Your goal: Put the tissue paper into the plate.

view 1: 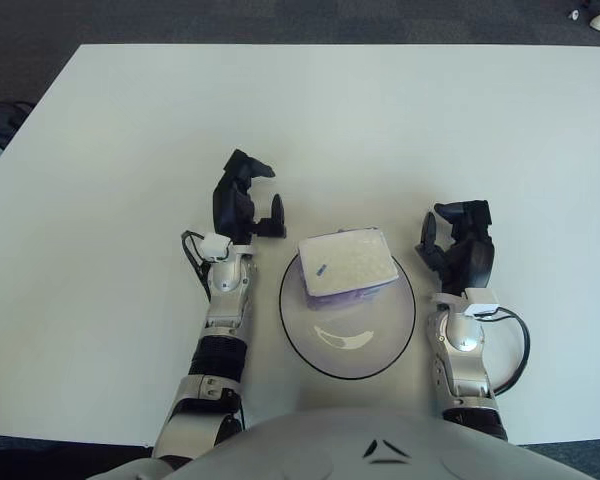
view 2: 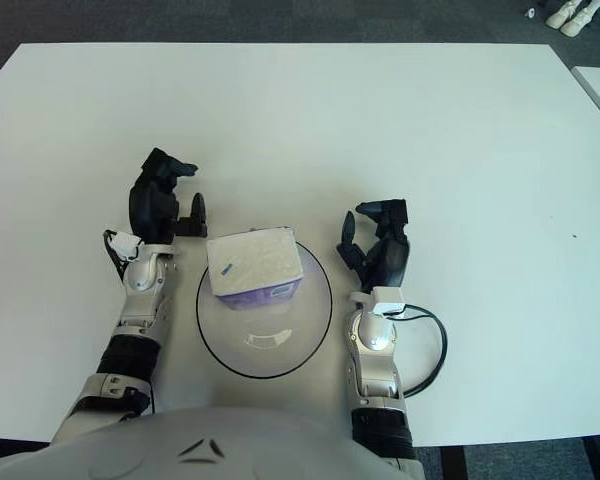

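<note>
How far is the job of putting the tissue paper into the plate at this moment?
It looks essentially done. The tissue paper pack sits in the plate, on its far part, reaching a little over the far rim. Nothing is in hand: the left hand is left of the pack, apart from it, fingers open, and the right hand shows right of the plate, holding nothing. What may remain is only drawing the arms back.

Tissue pack (view 1: 347, 264) on plate (view 1: 360, 350).

Both eyes look steeply down from the head (slightly offset) at one white table (view 1: 100, 200).
</note>
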